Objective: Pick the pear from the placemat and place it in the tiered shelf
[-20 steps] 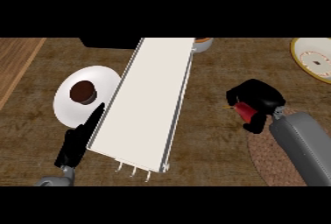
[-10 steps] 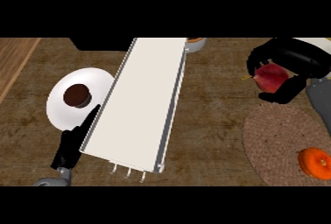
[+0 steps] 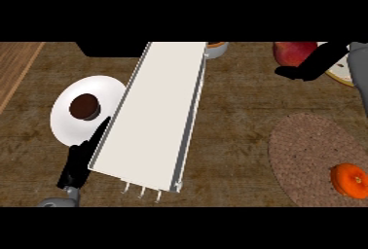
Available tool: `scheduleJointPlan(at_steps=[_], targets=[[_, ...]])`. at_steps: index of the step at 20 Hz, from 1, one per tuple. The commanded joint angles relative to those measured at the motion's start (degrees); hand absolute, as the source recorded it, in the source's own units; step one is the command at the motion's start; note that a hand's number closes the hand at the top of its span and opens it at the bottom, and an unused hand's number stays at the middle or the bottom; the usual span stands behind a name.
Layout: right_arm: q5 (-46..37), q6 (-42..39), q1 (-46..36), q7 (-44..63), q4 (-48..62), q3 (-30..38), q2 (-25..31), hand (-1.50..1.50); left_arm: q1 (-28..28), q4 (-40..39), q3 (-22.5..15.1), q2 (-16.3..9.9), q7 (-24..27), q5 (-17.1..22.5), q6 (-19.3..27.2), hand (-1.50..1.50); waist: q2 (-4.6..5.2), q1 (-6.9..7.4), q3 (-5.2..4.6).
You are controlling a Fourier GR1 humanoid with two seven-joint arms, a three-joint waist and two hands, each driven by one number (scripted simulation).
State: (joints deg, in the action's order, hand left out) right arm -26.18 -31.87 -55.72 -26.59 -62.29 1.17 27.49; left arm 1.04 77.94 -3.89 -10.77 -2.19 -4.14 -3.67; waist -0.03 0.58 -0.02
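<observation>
- The right hand (image 3: 316,63) is at the upper right, its black fingers curled round 1 reddish pear (image 3: 291,52); the hand covers the fruit's right side.
- Only the pear's rounded left part shows, so its long axis and the way it points cannot be told. It is off the placemat, held above the counter (image 3: 237,112) right of the shelf's far end.
- Just right of this hand, 1 pale plate (image 3: 343,73) is partly hidden behind the forearm.
- Below the hand lies 1 round woven placemat (image 3: 309,146), with 1 orange fruit (image 3: 352,179) on its lower right part.
- Left of the hand, 1 long pale tiered shelf (image 3: 155,112) runs from top centre down towards the lower left; 1 small cup (image 3: 215,47) peeks out at its far end.
- The left hand (image 3: 82,155) is at the lower left, fingers straight and relaxed, beside the shelf's left edge.
- Just above that hand sits 1 white plate (image 3: 64,121) carrying 1 dark brown round item (image 3: 84,105).
</observation>
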Motion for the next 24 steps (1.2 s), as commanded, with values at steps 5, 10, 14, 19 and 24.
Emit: scheduleJointPlan(at_steps=[5, 10, 14, 19, 24], targets=[[-2.21, 5.74, -12.23, 10.47, 6.32, 0.13, -9.92, 1.5, 2.74, -0.26, 0.71, -0.19, -2.99, -0.61, -0.43, 0.0, 0.21, 0.39, -0.01], [-5.11, 10.64, -18.79, 11.17, 16.18, -0.71, -15.19, 1.5, -1.52, 3.11, 0.32, -0.59, -1.1, 0.19, -2.07, 0.0, 0.41, 1.38, -0.02], [-7.26, 11.9, -22.81, 9.93, 20.42, -2.19, -17.67, 1.5, -1.38, 3.26, -0.55, 1.46, -1.74, -0.26, -1.16, 0.0, 0.38, 1.2, -0.02], [-11.19, 17.22, -24.3, 6.34, 25.49, -5.45, -23.33, 1.5, 3.06, 0.58, 0.83, 0.32, -2.57, -0.46, -1.9, 0.0, 0.58, 1.17, -0.03], [-11.94, 18.88, -25.01, 8.14, 29.4, -9.11, -27.31, 1.5, 0.5, -0.57, 1.71, -0.47, 0.85, -0.39, -2.81, 0.0, 0.48, 1.13, -0.05]])
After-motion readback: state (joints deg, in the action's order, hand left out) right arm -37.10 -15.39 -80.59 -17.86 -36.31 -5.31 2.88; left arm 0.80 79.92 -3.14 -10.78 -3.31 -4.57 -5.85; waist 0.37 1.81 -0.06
